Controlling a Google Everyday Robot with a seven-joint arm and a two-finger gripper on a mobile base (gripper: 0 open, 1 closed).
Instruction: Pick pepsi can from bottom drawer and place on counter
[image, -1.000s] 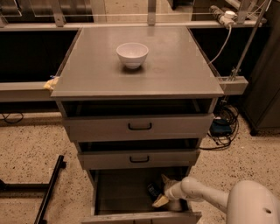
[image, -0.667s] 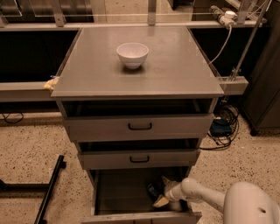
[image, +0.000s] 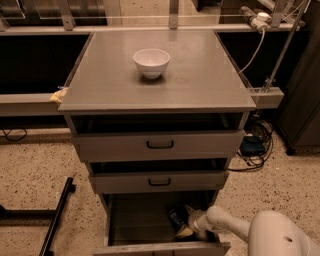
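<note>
Camera view: I'm at the grasp step. The claw (image: 186, 220) is down inside the open bottom drawer (image: 135, 220), right side, arm reaching in from lower right. The pepsi can (image: 175, 218) lies tilted on the drawer floor, right at the claw tips. The claw looks spread, fingertips (image: 183, 232) apart either side of the can's near end, not pinching it as far as I can see. My call for next: close on the can, lift clear of the drawer fronts above, set it on the desk (image: 200, 75) away from the white bowl (image: 151, 62).

We see a speckled beige floor (image: 30, 175), a black frame bar (image: 57, 215) lying at left, tangled cables (image: 256, 145) and a dark cabinet (image: 306, 100) at right.
</note>
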